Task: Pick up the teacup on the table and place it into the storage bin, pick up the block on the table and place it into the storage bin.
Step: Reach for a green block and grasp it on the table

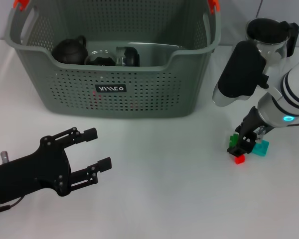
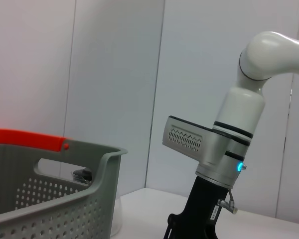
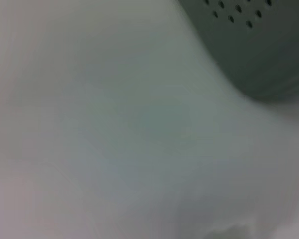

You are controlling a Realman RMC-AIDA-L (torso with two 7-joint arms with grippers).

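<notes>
1. Right now the storage bin (image 1: pixel 114 94), a grey-green perforated basket with orange handle clips (image 1: pixel 21 4), stands at the far side of the white table (image 1: pixel 164 199); a dark teapot (image 1: pixel 70 50) and dark cup-like pieces (image 1: pixel 112 57) lie inside it.
2. To the right of the bin and nearer the robot, a red block (image 1: pixel 239 159), a green block (image 1: pixel 233 139) and a teal block (image 1: pixel 261 148) sit clustered on the table.
3. Down over that cluster, the right gripper (image 1: pixel 240 146) sits just above the red block; whether its fingers are closed I cannot tell.
4. Behind the right arm, beside the bin, stands a glass teapot (image 1: pixel 269 37) with a black lid.
5. Left of the bin's front, the left gripper (image 1: pixel 99 149) hovers with fingers spread wide, holding nothing.
</notes>
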